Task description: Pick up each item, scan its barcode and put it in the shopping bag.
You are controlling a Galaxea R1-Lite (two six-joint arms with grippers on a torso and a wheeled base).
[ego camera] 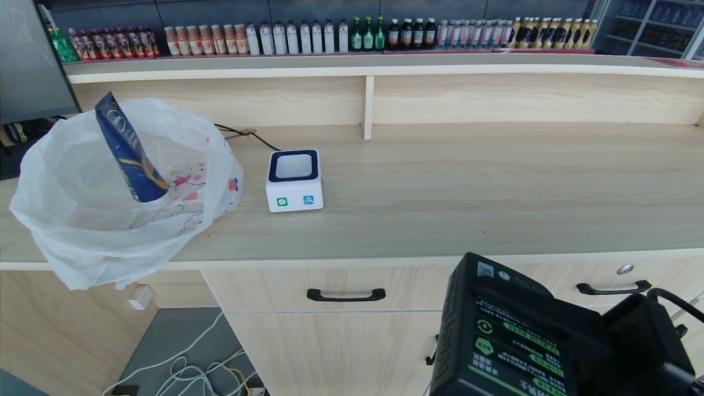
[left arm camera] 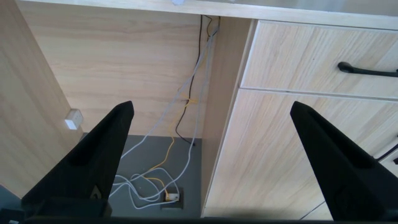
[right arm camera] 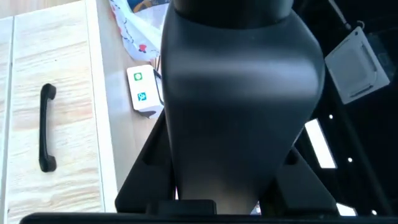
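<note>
Shopping bag [ego camera: 71, 231] sits at the counter's [ego camera: 467, 187] left end, slumping over the front edge, with a blue pouch [ego camera: 129, 154] standing tilted inside it. Scanner [ego camera: 294, 180] just right of the bag, near but apart. Left gripper [left arm camera: 211, 104] is below the counter's front edge by the drawers, fingers spread wide, nothing between. Right arm [ego camera: 632, 341] low at front right; its grip, cannot tell

Left gripper [left arm camera: 211, 109] has 2 black wedge fingers [left arm camera: 99, 155]; right arm [ego camera: 511, 335] bears green labels.

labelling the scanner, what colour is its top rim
Navy blue, on the white scanner, clearest in the head view.
</note>
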